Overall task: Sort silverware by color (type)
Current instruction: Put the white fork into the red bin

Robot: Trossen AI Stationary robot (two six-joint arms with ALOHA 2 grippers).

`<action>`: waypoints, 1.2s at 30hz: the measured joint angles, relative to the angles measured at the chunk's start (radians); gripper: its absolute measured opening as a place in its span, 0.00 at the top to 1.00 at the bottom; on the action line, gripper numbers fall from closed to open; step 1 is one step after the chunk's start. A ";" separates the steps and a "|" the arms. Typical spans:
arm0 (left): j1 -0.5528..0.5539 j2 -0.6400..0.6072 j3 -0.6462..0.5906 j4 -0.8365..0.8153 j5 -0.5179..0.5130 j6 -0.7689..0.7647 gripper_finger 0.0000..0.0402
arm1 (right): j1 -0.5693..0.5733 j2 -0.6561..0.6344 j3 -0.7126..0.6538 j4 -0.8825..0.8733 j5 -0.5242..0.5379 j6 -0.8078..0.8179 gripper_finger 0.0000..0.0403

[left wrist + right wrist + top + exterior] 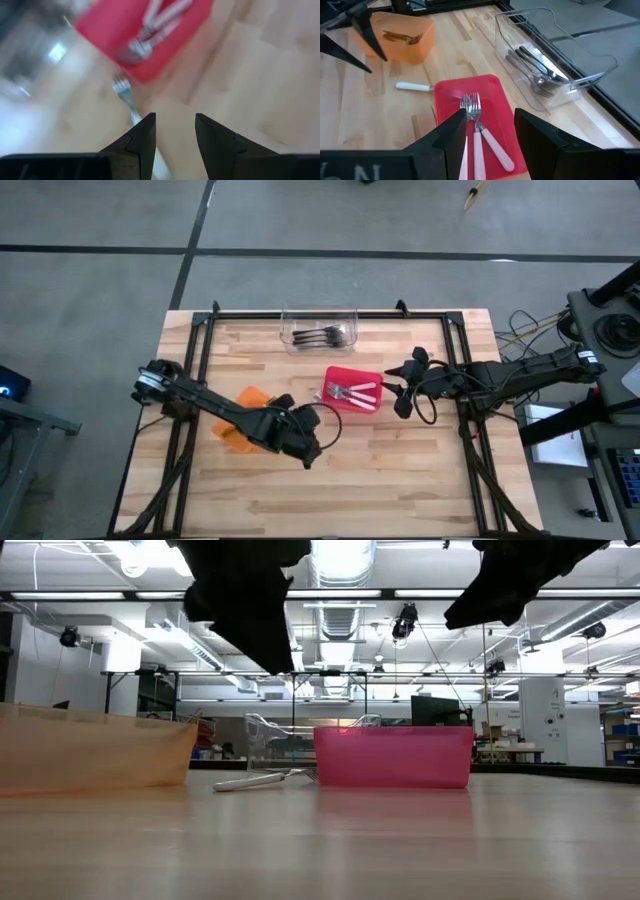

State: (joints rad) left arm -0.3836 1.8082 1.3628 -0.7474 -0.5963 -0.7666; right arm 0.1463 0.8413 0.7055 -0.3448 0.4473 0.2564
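text: none legible | labels: none | brands: none | numbers: none | signs: none

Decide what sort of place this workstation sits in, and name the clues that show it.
Probably a robotics lab or industrial workshop: exposed silver ceiling ducts and strip lights run overhead, a wooden butcher-block table sits on a bare grey concrete floor, and equipment racks fill the background.

A pale wooden plank worktop [400, 470] sits in a black metal frame [300, 313] on a grey concrete floor [90, 290] crossed by dark seam lines. Beyond the worktop's far edge, the room is an open industrial hall with white ceiling ducts [340, 610], bright strip lights [345, 555] and black metal racks [150, 690].
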 joint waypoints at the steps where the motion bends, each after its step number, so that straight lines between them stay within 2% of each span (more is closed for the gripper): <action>1: -0.008 0.006 -0.006 0.016 -0.045 0.035 0.70 | 0.000 0.000 0.000 0.000 0.000 -0.007 0.61; 4: -0.043 0.016 -0.044 0.114 -0.142 0.176 0.70 | 0.000 0.000 0.000 -0.002 -0.002 -0.028 0.61; 13: -0.019 0.016 -0.301 0.555 -0.169 0.308 0.70 | 0.000 0.000 0.000 -0.005 -0.002 -0.076 0.61; 15: 0.003 0.015 -0.339 0.606 -0.170 0.305 0.70 | -0.002 0.000 0.000 -0.005 -0.001 -0.084 0.61; 21: 0.060 0.015 -0.403 0.634 -0.166 0.240 0.69 | -0.003 0.000 -0.001 -0.005 0.030 -0.086 0.61; 31: 0.083 0.052 -0.410 0.643 -0.153 0.207 0.55 | -0.003 0.000 -0.001 -0.008 0.053 -0.097 0.61; 36: 0.086 0.084 -0.410 0.643 -0.155 0.204 0.53 | -0.003 0.000 -0.001 -0.008 0.053 -0.101 0.61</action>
State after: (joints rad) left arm -0.2971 1.8917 0.9527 -0.1047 -0.7508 -0.5623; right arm 0.1436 0.8413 0.7048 -0.3531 0.5003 0.1558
